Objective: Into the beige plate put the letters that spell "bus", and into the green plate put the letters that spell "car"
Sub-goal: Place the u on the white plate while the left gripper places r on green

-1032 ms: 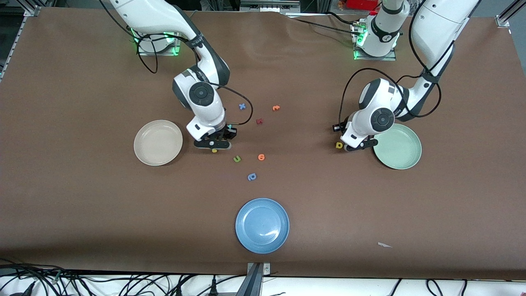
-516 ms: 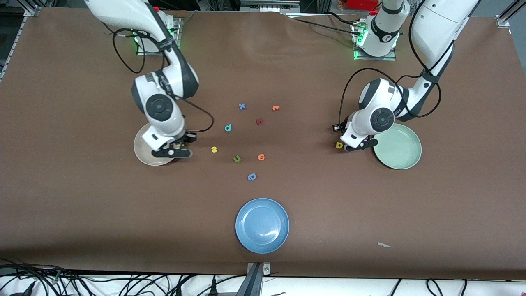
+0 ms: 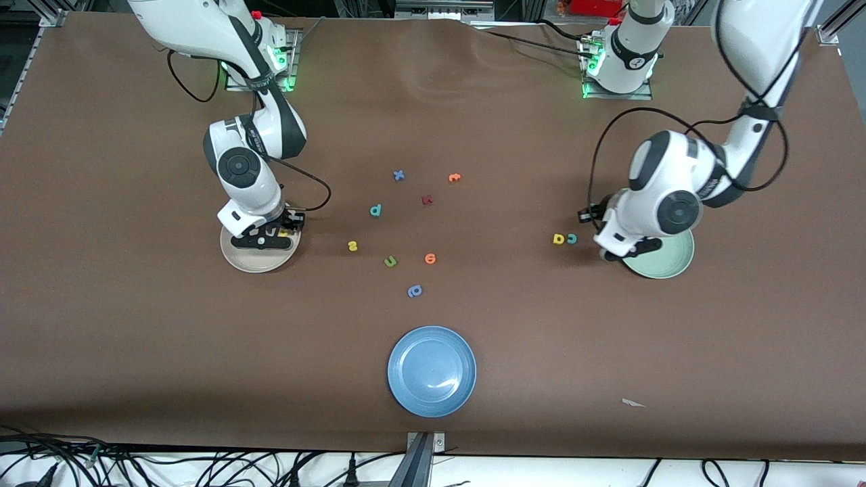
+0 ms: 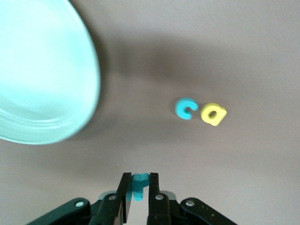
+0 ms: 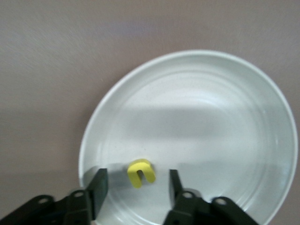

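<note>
My right end effector (image 5: 136,185) hung over the beige plate (image 3: 237,257) with its fingers spread apart; the yellow "u" (image 5: 141,173) lay between them on the plate, released. My left end effector (image 4: 138,187) was clenched on the teal "r" (image 4: 139,183), up in the air at the rim of the green plate (image 3: 666,265), which I judged held nothing yet; the teal "c" (image 3: 572,238) and yellow "a" (image 3: 559,239) lay close together on the table (image 3: 135,338), beside that plate toward the right arm's end. The teal "b" (image 3: 375,210) and yellow "s" (image 3: 352,246) waited mid-table, the "s" nearer the front camera; a green "u" (image 3: 390,261) lay near the "s". The risks, as I judged them: the foam "r" could cling to a finger on release, or drop short of the rim; picking the "c" could drag the "a" along, since they lay so close; and reaching for the "s", I could nudge that green decoy.
</note>
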Motion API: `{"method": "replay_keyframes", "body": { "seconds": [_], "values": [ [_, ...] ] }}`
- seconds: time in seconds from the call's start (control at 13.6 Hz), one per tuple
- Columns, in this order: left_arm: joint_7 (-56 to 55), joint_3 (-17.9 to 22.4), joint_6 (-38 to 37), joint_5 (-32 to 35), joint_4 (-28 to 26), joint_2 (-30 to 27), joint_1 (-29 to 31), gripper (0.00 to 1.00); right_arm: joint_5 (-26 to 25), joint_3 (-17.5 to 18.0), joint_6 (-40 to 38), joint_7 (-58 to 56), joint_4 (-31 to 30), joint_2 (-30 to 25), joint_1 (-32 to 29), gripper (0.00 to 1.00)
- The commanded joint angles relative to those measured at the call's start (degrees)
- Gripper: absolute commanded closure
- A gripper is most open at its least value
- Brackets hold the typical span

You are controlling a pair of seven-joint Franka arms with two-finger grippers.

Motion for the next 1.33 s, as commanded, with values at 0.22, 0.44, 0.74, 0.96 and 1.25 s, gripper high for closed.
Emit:
{"method": "replay_keyframes", "body": {
  "seconds": [0.22, 0.44, 0.74, 0.96, 1.25],
  "values": [
    [8.5, -0.4, -0.9, 11.1, 1.4, 3.6, 9.0, 1.00, 3.1, 3.2, -19.5, 0.4, 12.7, -1.2, 0.8, 0.01],
    [8.5, -0.3, 1.8, 12.6, 2.6, 7.4, 9.9, 1.00, 15.9, 4.7, -18.4, 1.4, 13.6, 0.0, 1.5, 0.02],
    [8.5, -0.3, 2.3, 12.6, 2.5, 8.4, 10.1, 0.79, 17.4, 4.9, -12.6, 13.6, 13.0, 2.5, 6.7, 0.05],
    [8.5, -0.5, 2.2, 12.5, 3.0, 8.0, 10.8, 0.02, 17.2, 4.9, -6.8, 19.8, 11.3, 4.4, 10.1, 0.06],
    [7.0, -3.5, 0.2, 10.2, 4.0, 3.7, 10.6, 0.00, 17.4, 4.9, -3.6, 22.0, 11.0, 6.8, 12.8, 0.06]
  ]
}}
